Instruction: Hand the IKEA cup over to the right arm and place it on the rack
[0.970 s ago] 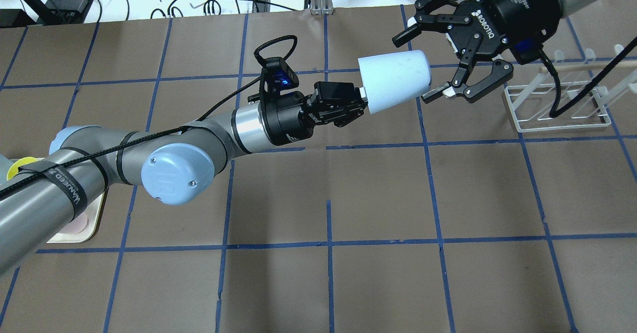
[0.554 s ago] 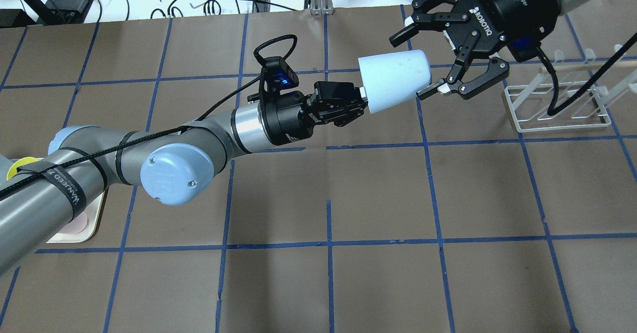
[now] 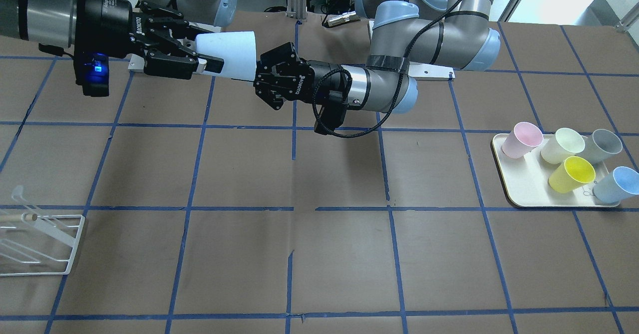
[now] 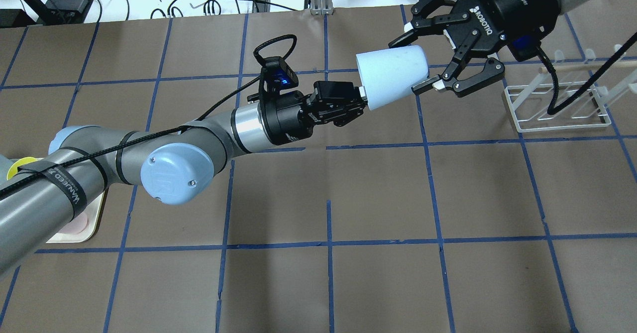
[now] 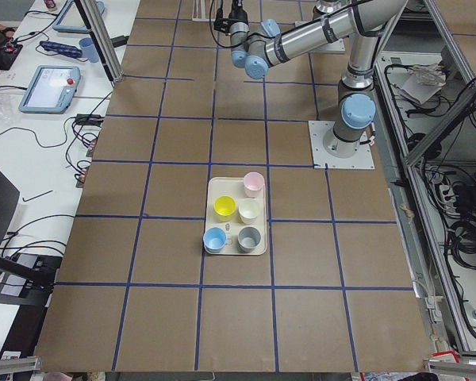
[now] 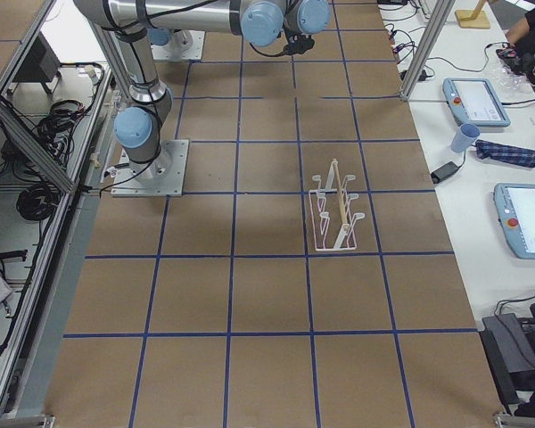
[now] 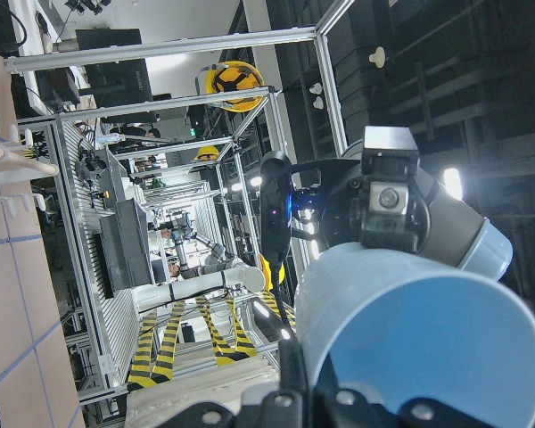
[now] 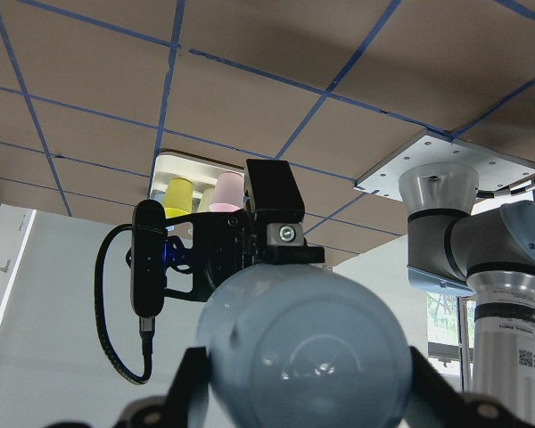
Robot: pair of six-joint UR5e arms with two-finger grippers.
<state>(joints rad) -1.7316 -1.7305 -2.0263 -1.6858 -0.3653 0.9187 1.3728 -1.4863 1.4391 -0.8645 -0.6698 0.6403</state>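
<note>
Sideways above the bench [image 4: 378,193], the IKEA cup [image 4: 393,76] lies roughly level. Its mouth faces my left tool [image 4: 362,100], which is clenched on the rim. Its closed base sits between my right tool's [image 4: 409,64] spread fingers; contact I cannot tell. Brown paper, blue tape grid. The rack [image 6: 339,209] stands apart, partly behind my cable.

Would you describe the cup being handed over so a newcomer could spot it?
Over the brown table, the left gripper and right gripper meet. Between them hangs a pale blue cup, sideways in mid-air, rim pinched by the left one; the other cups sit on a tray.
</note>
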